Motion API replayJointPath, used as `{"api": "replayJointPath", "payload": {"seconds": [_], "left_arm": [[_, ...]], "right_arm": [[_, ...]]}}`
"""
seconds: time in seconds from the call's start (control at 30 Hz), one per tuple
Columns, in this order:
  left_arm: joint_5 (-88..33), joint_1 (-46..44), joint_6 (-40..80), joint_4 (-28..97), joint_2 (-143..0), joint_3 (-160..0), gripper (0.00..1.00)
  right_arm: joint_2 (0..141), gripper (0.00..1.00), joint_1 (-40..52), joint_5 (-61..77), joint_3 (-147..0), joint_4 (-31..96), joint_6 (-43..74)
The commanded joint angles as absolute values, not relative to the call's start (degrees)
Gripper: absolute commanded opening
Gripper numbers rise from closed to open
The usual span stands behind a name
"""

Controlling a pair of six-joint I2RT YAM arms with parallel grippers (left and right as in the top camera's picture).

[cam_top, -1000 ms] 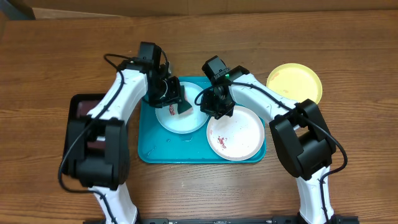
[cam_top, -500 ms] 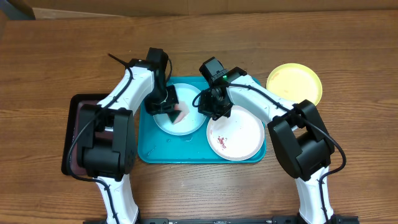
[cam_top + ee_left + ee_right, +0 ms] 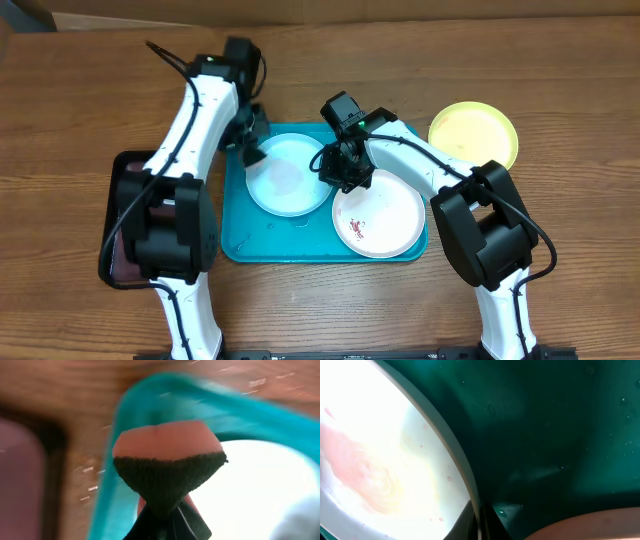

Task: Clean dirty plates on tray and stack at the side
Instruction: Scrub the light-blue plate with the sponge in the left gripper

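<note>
My left claw point(image 3: 167, 515) pinching a sponge point(image 3: 167, 462), light blue plate point(image 3: 288, 175) just beside it, flat on the teal tray point(image 3: 240, 245), my right claw point(image 3: 479, 519) clamped on its rim

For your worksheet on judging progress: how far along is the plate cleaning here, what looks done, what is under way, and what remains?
Done: the yellow plate sits on the table beside the tray. Under way: the left gripper holds a sponge at the tray's edge, and the right gripper grips the blue plate by its rim. Left: the white plate shows red smears, and nothing is stacked.
</note>
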State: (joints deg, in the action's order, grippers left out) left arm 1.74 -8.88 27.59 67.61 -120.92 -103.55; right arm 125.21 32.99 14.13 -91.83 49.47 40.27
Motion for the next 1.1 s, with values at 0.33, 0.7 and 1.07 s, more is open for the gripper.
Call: {"api": "replayJointPath", "payload": {"seconds": [0.33,0.7,1.07], "left_arm": [[-15.9,-13.8,25.7,63.4,-127.0,-101.9,0.04],[-1.4,-12.3,25.8,68.9,-132.2,-102.0,0.04],[16.8,-6.1,39.1,82.9,-130.6,-104.4,0.04]], "right_arm": [[126.5,0.04,32.5,11.0,-91.1,49.5,40.5],[126.5,0.04,32.5,10.0,-91.1,49.8,40.3],[126.5,0.04,32.5,9.9,-91.1,49.8,40.3]]}}
